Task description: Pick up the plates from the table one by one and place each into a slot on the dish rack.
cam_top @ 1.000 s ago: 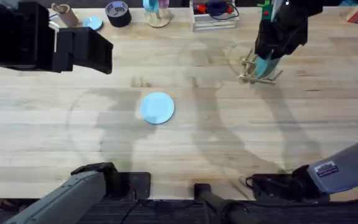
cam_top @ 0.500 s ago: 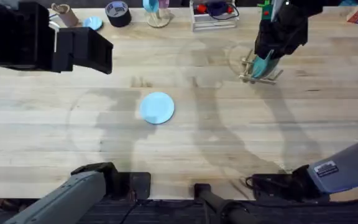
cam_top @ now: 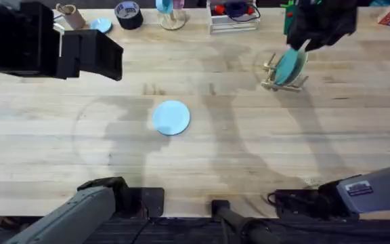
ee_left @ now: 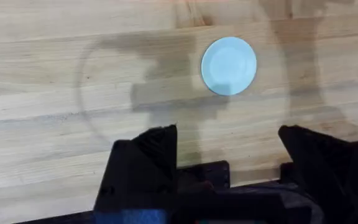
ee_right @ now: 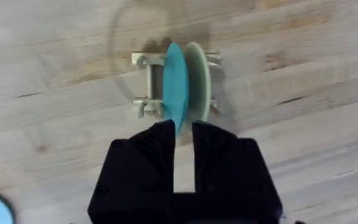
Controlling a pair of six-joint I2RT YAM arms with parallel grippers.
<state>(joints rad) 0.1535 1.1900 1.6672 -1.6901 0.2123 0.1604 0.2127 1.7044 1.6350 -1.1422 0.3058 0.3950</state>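
Observation:
The teal plate [cam_top: 290, 66] [ee_right: 173, 81] stands on edge in a slot of the small wooden dish rack [cam_top: 273, 80] [ee_right: 143, 61], beside a cream plate [ee_right: 198, 78]. My right gripper [cam_top: 302, 42] [ee_right: 183, 146] hovers just above the teal plate's rim, its fingers slightly open with bare wood showing between them. The pale sky blue plate [cam_top: 171, 117] [ee_left: 229, 65] lies flat on the table [cam_top: 249, 156] left of centre. Raised high over the table's left side, my left gripper [ee_left: 229, 155] is wide open and holds nothing.
Along the far edge stand a black tape roll [cam_top: 128, 13], a small pale blue disc [cam_top: 101, 25], a cardboard tube [cam_top: 67, 14] and a white slatted crate [cam_top: 233, 16]. The left arm's dark bulk [cam_top: 39, 41] hangs over the far left.
My right gripper has lifted back from the rack toward the far edge, leaving the teal plate standing in its slot. The left arm and the sky blue plate have not moved.

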